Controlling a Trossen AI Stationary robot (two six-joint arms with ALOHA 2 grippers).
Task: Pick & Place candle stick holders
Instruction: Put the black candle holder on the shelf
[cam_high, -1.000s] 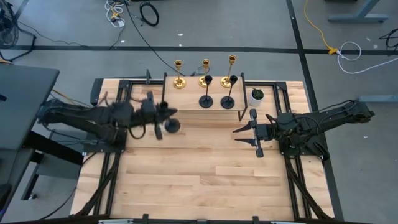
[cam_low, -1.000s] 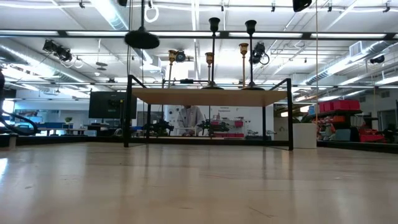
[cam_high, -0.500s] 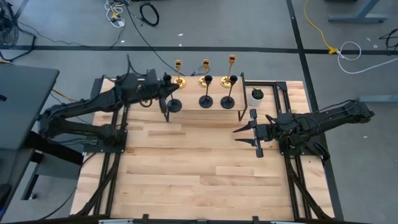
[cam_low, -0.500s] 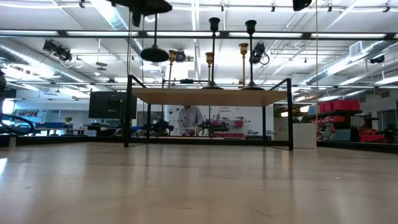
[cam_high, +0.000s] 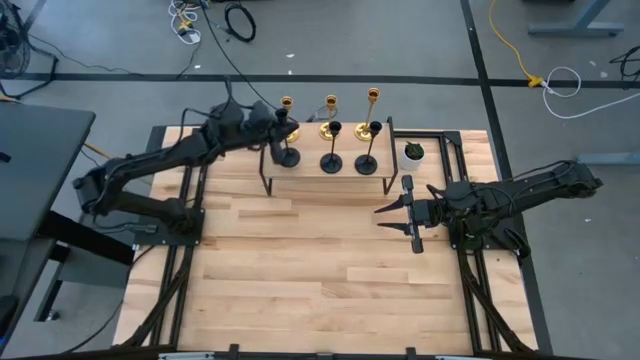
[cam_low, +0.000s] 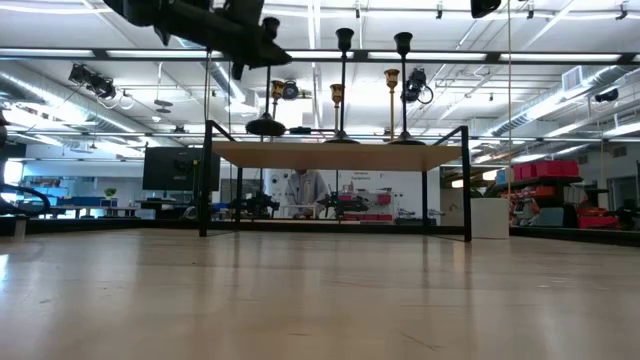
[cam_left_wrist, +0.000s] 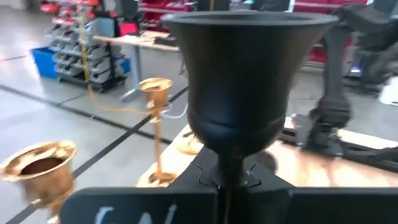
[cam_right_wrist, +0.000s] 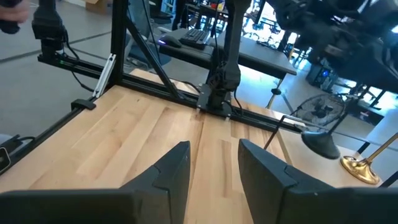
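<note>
A black candle stick holder (cam_high: 287, 156) hangs upright over the left end of a small wooden shelf (cam_high: 350, 178) at the table's far side. My left gripper (cam_high: 277, 133) is shut on it. In the left wrist view its cup (cam_left_wrist: 249, 74) stands large in the upper middle. Two more black holders (cam_high: 331, 161) (cam_high: 367, 163) stand on the shelf on their round bases. Three gold holders (cam_high: 330, 127) stand in a row behind them. My right gripper (cam_high: 395, 215) hovers open at mid-table right, with nothing between its fingers (cam_right_wrist: 174, 168). My left gripper pinches the black holder's thin stem (cam_left_wrist: 229, 171) just under the cup, between its two fingers. The fingers come in about level from the table's left. The holder hangs upright below them, its round base (cam_low: 267, 127) a little above the shelf top.
The shelf has a black metal frame (cam_high: 265, 170) on thin legs. A small white pot with a green plant (cam_high: 413, 153) stands to the right of the shelf. Bare wooden table top (cam_high: 320, 270) lies toward the near edge.
My left gripper has swung from the table's left side toward the far edge and the right, carrying the black holder upright. The holder now hangs over the shelf's left end beside the other two black ones. My right arm has kept still.
</note>
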